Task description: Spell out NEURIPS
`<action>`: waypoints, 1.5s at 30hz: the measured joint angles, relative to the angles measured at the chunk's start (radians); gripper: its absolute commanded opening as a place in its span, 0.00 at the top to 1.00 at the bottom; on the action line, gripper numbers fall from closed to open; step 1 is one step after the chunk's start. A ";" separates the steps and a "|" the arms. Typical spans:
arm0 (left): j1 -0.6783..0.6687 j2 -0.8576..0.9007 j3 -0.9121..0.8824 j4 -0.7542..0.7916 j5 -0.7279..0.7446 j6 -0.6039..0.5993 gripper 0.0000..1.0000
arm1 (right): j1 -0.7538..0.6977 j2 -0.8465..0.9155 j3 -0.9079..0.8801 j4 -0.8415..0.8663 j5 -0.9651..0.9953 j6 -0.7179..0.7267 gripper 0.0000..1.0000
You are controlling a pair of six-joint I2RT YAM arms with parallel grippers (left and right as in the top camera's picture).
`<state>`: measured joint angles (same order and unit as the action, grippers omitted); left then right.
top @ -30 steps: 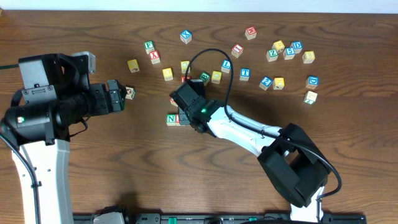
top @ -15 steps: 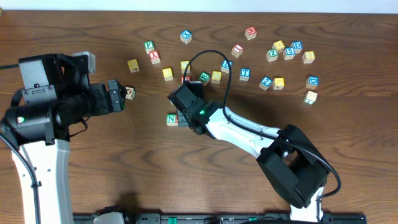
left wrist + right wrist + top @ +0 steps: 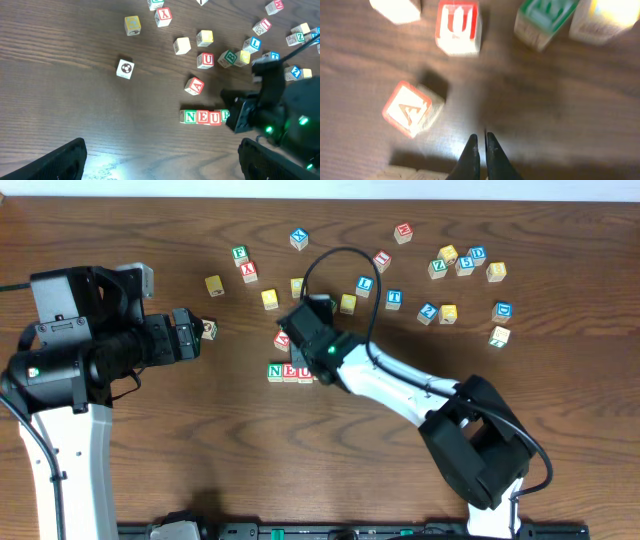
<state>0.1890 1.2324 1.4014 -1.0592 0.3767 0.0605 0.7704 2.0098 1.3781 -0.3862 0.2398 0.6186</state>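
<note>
The dark brown wooden desk (image 3: 120,240) carried two arms and a scatter of small wooden letter cubes.

The left arm (image 3: 70,370), black above a white column, stood at the left edge. Its left fingers (image 3: 55,162) were spread wide over bare wood, with nothing between them.

The white right arm (image 3: 400,385) extended from the near right corner to the middle of the desk. Its right fingers (image 3: 471,155) were pressed together and empty. Their tips pointed at bare wood near a tilted red-faced wooden A cube (image 3: 409,107).

At mid-desk three wooden cubes lay touching in a straight row:
- the green-lettered N cube (image 3: 190,117);
- the E cube (image 3: 203,117);
- the red-lettered U cube (image 3: 215,118).

A fourth cube (image 3: 224,115) sat against the U end, mostly hidden behind the right wrist; its letter could not be read.

Beyond the right fingers lay a loose red U cube (image 3: 458,25) and a green-lettered cube (image 3: 545,20). The other letter cubes were spread over the far half of the desk, well apart from the row.

A pale cube with a black round figure (image 3: 125,68) lay alone, near the left fingers in the overhead view.
</note>
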 measured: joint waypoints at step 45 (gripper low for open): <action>0.000 0.000 0.000 0.000 0.000 0.000 0.05 | 0.146 -0.001 0.156 -0.489 -0.084 0.094 0.99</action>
<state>0.1890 1.2324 1.4014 -1.0592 0.3767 0.0605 0.9165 2.0090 1.5337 -0.8757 0.1558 0.7128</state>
